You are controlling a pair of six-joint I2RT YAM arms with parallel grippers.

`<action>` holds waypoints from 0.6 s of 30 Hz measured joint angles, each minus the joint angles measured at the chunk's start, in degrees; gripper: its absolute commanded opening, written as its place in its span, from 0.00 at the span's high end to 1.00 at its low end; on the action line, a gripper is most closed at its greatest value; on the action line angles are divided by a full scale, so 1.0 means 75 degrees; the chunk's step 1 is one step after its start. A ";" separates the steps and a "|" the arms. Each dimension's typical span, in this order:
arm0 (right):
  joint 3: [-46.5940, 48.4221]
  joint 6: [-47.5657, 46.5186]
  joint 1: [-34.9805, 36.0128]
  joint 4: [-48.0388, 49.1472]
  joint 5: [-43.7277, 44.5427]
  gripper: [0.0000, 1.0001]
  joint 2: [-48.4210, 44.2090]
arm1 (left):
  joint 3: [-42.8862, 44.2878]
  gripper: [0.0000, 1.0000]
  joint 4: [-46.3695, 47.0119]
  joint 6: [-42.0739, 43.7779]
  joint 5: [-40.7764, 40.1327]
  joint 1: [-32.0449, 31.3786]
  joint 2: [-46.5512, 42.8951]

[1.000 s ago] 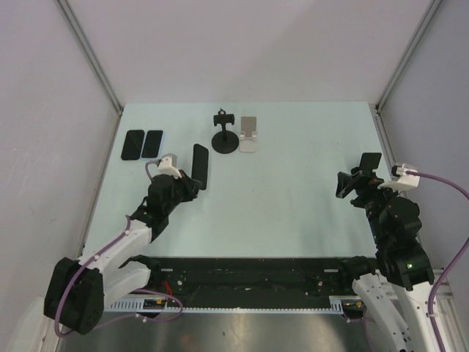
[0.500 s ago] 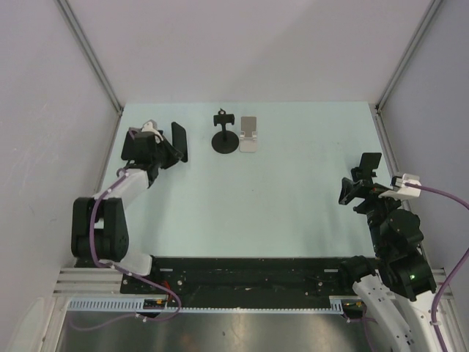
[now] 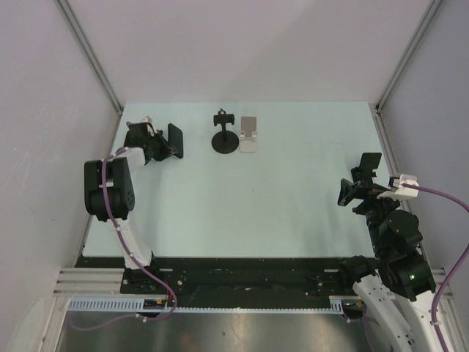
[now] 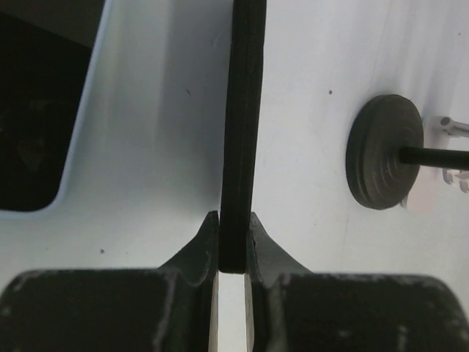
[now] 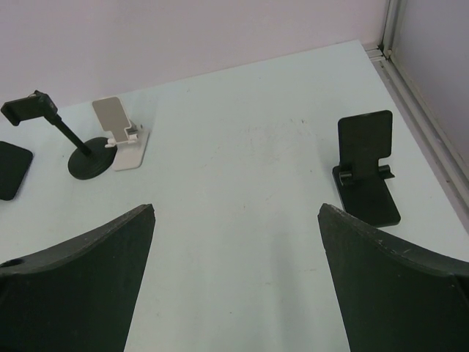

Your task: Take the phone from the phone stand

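My left gripper (image 3: 164, 144) is at the far left of the table, shut on a black phone (image 3: 175, 141) that it holds on edge. In the left wrist view the phone (image 4: 242, 110) runs straight up from between my fingers (image 4: 201, 246), just above the table. A black round-base clamp stand (image 3: 225, 136) and a white stand (image 3: 249, 133) are to its right, both empty. My right gripper (image 3: 350, 192) is open and empty, with a black folding stand (image 5: 366, 165) ahead on the right, also empty.
Another black phone (image 4: 33, 110) lies flat on the table left of the held one. The round stand base (image 4: 385, 150) is to the right of it. The table's left edge and the enclosure wall (image 3: 88, 66) are close to my left gripper.
My left arm has swung the phone from the middle left of the table up to the far left, beside the lying phones. The right arm has hardly moved.
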 measured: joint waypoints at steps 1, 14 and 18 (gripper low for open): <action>-0.0006 -0.0003 -0.0003 -0.0003 0.0000 0.00 0.0000 | 0.0067 0.97 -0.0047 0.0003 0.0087 0.0061 0.0128; -0.0047 -0.0114 -0.0003 0.0003 -0.0003 0.01 0.0029 | 0.0799 0.67 -0.0391 0.0189 0.0845 0.0554 0.0921; -0.0047 -0.0114 -0.0012 0.0006 -0.0015 0.01 0.0073 | 0.0813 0.64 -0.0548 0.0256 0.0804 0.0629 0.0933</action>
